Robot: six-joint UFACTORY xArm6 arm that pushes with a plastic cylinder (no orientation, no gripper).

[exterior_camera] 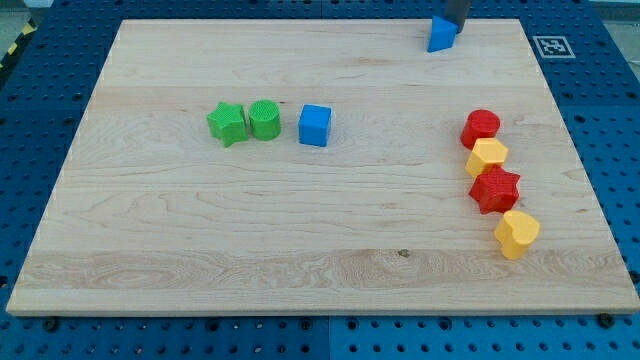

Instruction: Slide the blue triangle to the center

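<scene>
The blue triangle lies near the top edge of the wooden board, right of the middle. My tip is at the very top of the view, just behind and to the right of the blue triangle, touching or nearly touching it; only the rod's lowest bit shows.
A green star, a green cylinder and a blue cube stand in a row left of centre. On the right, a column runs down: red block, yellow block, red star, yellow heart.
</scene>
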